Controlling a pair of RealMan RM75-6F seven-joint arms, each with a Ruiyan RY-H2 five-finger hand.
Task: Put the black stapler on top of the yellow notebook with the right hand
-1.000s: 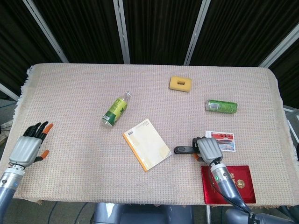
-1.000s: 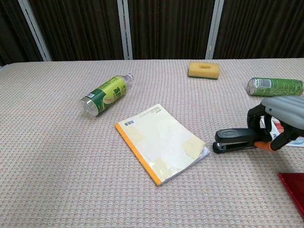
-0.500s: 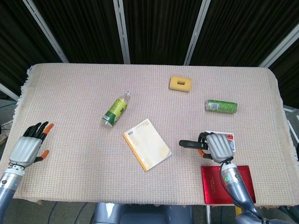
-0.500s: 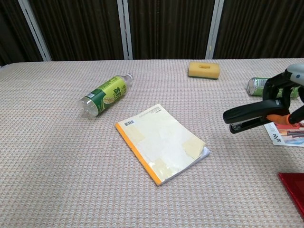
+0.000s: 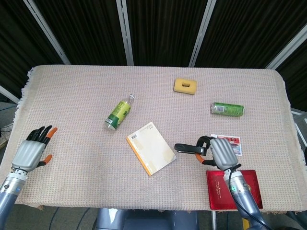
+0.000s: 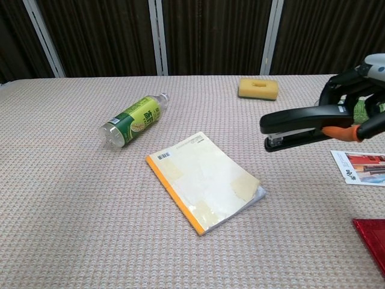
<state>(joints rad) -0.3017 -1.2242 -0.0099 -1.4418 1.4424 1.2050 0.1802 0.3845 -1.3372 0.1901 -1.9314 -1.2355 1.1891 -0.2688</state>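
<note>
Chest view: right hand (image 6: 361,96) grips the stapler (image 6: 301,123) aloft, just right of the notebook (image 6: 204,180) mid-table. Carry it leftward, level, and lower onto the cover's middle before letting go.

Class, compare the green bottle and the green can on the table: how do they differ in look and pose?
The bottle is longer, with a clear neck and a yellow-green label; the can is shorter and plain green metal. The bottle lies diagonally at the table's left-centre; the can lies nearly crosswise toward the right edge. Both are green, lie on their sides and are untouched.
</note>
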